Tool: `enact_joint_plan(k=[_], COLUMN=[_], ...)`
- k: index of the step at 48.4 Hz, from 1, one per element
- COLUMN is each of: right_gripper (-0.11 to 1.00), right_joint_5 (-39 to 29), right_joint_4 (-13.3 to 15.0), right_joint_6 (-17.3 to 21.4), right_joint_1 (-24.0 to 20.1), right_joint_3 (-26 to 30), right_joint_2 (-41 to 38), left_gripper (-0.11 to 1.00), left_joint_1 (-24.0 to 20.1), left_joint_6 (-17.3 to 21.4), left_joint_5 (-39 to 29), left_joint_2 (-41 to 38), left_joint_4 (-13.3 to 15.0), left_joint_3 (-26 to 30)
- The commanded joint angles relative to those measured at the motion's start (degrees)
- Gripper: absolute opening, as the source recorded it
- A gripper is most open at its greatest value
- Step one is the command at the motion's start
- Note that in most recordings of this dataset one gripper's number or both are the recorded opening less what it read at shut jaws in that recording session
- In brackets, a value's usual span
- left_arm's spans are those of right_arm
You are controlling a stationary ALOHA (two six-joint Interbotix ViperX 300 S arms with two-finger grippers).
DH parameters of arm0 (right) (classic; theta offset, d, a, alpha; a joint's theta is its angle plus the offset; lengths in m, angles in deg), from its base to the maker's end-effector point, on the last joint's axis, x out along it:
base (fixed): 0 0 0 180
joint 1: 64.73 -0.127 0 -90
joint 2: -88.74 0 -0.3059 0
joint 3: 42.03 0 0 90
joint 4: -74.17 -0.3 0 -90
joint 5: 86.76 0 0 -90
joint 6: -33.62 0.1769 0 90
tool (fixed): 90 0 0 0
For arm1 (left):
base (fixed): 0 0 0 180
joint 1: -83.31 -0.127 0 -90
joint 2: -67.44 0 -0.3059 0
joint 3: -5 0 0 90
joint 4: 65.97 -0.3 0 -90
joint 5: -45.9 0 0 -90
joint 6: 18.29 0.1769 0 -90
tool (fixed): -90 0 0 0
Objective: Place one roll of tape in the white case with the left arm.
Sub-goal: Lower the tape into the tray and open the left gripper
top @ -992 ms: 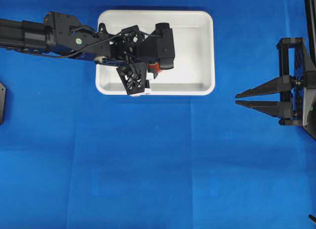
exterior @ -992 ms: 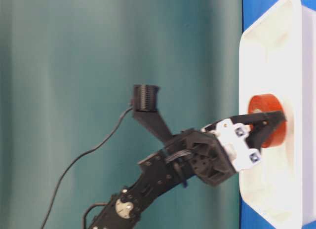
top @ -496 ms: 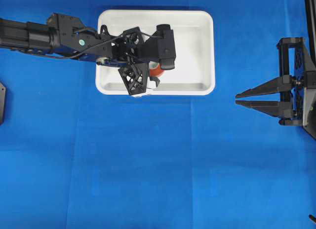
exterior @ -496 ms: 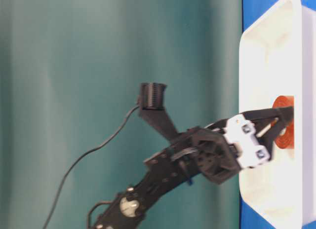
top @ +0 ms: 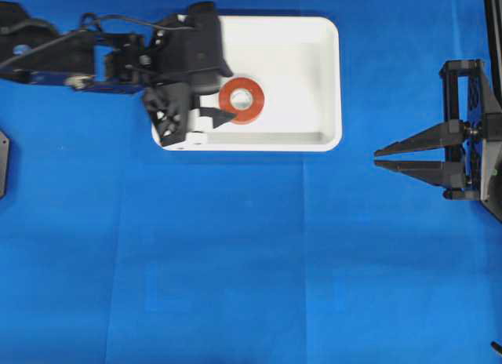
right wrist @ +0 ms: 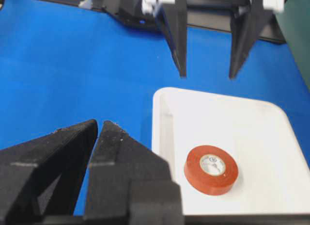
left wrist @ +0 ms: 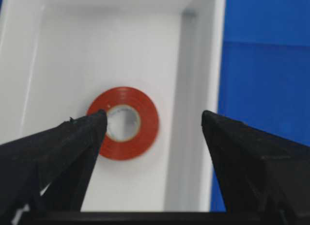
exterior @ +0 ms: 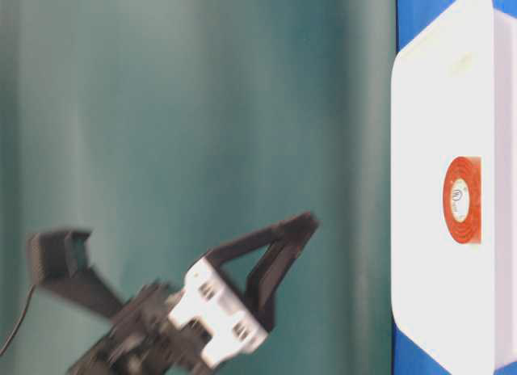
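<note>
The orange-red roll of tape [top: 241,100] lies flat inside the white case [top: 314,42], left of its middle and apart from its walls. It also shows in the left wrist view [left wrist: 123,123], the right wrist view [right wrist: 211,169] and the table-level view [exterior: 462,200]. My left gripper [top: 227,93] is open and empty. It is raised above the case's left end, clear of the roll [left wrist: 154,113]. My right gripper [top: 376,156] is shut and empty, far to the right over the blue cloth.
The blue cloth [top: 251,262] covers the table. The case's near rim [top: 259,146] runs just below the left gripper. A black fixture [top: 2,164] sits at the left edge of the overhead view.
My left gripper has let go of the roll, opened, and pulled back left and upward. The roll, held flat before, now lies flat in the case. The right arm has not moved.
</note>
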Motion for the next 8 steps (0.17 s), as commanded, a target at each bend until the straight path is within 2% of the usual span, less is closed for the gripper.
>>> enact_joint_plan(k=[1,8], right_gripper=[-0.06,-0.06], right_joint_5=[0.26,0.26], right_joint_4=[0.0,-0.09], right_joint_6=[0.18,0.18], right_joint_1=[0.09,0.09], right_joint_3=[0.62,0.62], right_joint_2=[-0.18,-0.18], left_gripper=[0.75,0.75], left_joint_1=[1.32,3.52], left_joint_6=[-0.44,-1.32], left_joint_5=[1.67,6.59], left_joint_2=[4.39,9.23], left_joint_4=[0.44,0.44], left_joint_3=[-1.32,-5.45])
